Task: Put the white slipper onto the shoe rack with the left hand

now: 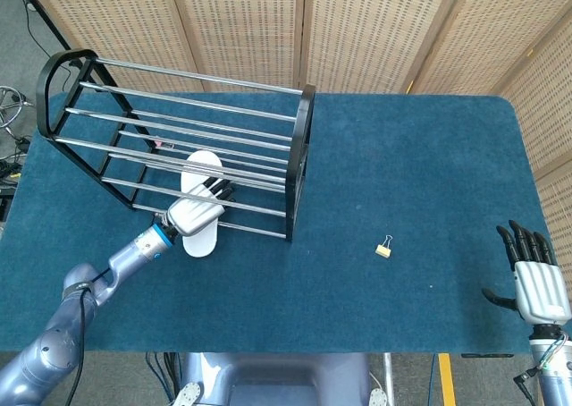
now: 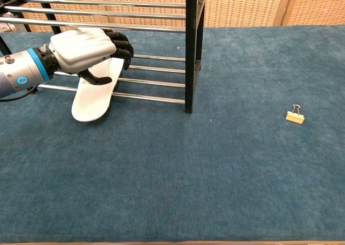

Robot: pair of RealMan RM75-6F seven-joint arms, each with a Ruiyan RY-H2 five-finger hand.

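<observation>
Leftmost, the rack [image 1: 179, 147], black end frames with chrome bars, stands on the blue tabletop [image 1: 402, 173] at its far left. Slipper [image 2: 96, 95] lies across all four bars of the lower tier, toe end inside the rack, heel end overhanging onto the tabletop in front. Left hand [image 2: 86, 48] sits above the slipper's mid-section, fingers [image 2: 119, 42] curled downward over it, thumb reaching across it toward its right edge. Whether the fingers actually clamp the slipper or only hover on it cannot be told from either view. Right of the rack, well apart, a small binder clip [image 1: 383, 247] lies alone on the tabletop. Far right, at the near tabletop edge, right hand [image 1: 536, 276] is held flat, fingers straight and apart, holding nothing.
</observation>
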